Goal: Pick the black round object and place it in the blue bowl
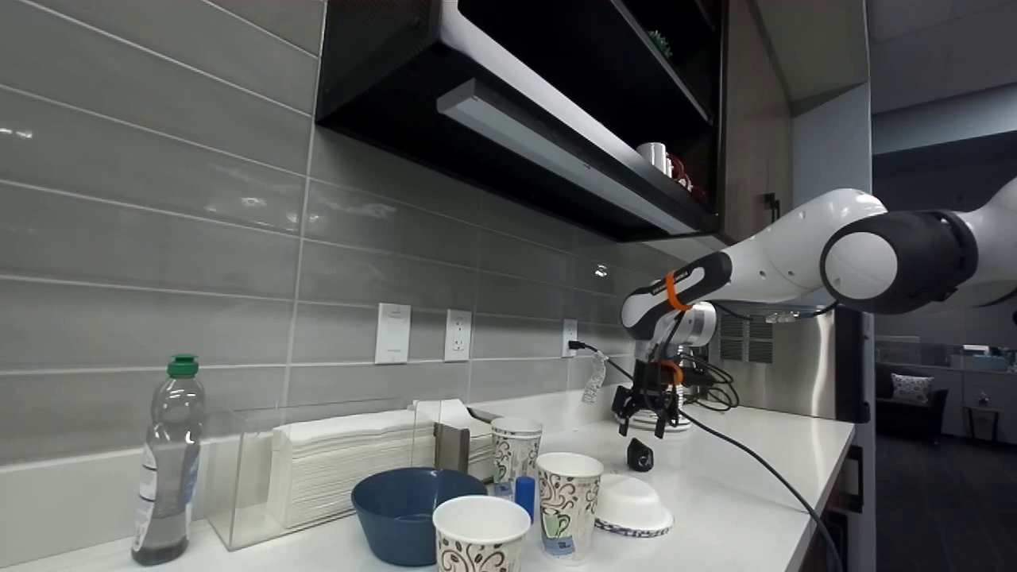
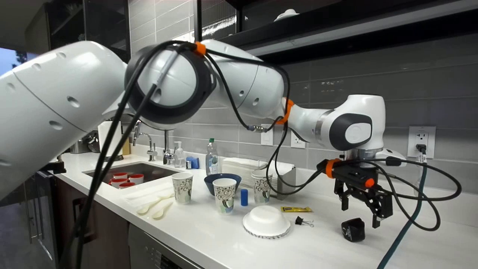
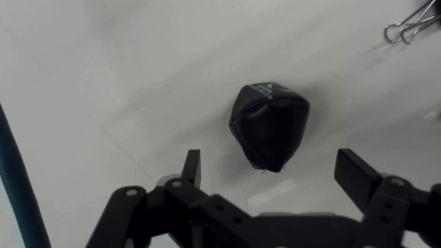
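Grey tiled wall [image 1: 151, 238] at the back. White table [image 2: 272, 254] runs along it. Black shelf unit [image 1: 381, 71] mounted above. White robot arm [image 2: 269, 87] extends over the table. Sink [image 2: 158, 170] set into the table in an exterior view, red-and-white mugs [image 2: 136, 178] inside. Clear holder [image 1: 248, 492] on the wall side, white napkins [image 1: 349, 469] stacked in it. Upright clear bottle [image 1: 168, 469], green cap [image 1: 183, 365], just beside the holder. Pincer [image 2: 360, 213] points down above the table; its fingers [image 3: 356, 179] are spread well apart. Blue bowl [image 1: 397, 520] upright, in front of the napkins in both exterior views. White dish [image 2: 266, 220] upside down, patterned edge on the table. Patterned paper cups [image 2: 224, 198] standing in three spots near the blue bowl; in both exterior views one is partly in front of it. White spoons [image 2: 160, 213] near the sink, by the table's front edge. Black round object [image 3: 270, 127], lumpy and faceted: on the table below the pincer, well apart from the blue bowl. Wrist view puts it just ahead of the fingers, table showing between it and each of them. White print on it, too small to read. Yellow packet [image 2: 296, 209] flat, near the dish. Blue cylinder [image 2: 244, 197] upright between two cups. Black binder clip [image 2: 300, 221] just beside the packet; also at the wrist view's top corner, cut off.
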`<action>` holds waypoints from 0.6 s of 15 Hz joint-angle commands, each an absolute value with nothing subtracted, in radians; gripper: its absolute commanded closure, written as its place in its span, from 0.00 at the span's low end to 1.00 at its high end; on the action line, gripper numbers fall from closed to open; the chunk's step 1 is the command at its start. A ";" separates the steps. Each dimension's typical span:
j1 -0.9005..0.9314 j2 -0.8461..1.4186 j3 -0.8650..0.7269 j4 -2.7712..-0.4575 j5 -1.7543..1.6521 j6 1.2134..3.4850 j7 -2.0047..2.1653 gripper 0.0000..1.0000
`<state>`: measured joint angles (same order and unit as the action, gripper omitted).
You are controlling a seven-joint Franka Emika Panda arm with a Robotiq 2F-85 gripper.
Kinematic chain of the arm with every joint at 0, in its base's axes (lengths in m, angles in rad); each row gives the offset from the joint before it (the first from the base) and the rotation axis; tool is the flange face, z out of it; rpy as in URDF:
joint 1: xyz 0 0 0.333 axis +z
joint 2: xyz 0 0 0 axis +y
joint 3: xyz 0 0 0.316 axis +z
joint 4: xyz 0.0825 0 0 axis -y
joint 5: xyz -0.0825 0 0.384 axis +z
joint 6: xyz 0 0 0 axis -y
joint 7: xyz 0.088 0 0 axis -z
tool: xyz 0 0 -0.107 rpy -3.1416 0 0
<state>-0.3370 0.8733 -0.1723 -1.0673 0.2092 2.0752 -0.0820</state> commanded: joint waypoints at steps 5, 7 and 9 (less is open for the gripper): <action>-0.359 0.948 -0.160 -0.959 0.212 2.007 -0.062 0.05; -0.358 0.945 -0.156 -0.962 0.215 1.967 -0.065 0.09; -0.355 0.945 -0.159 -0.964 0.211 1.929 -0.060 0.34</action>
<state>-0.3478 0.9392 -0.1688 -0.9895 0.1982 1.9921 -0.0720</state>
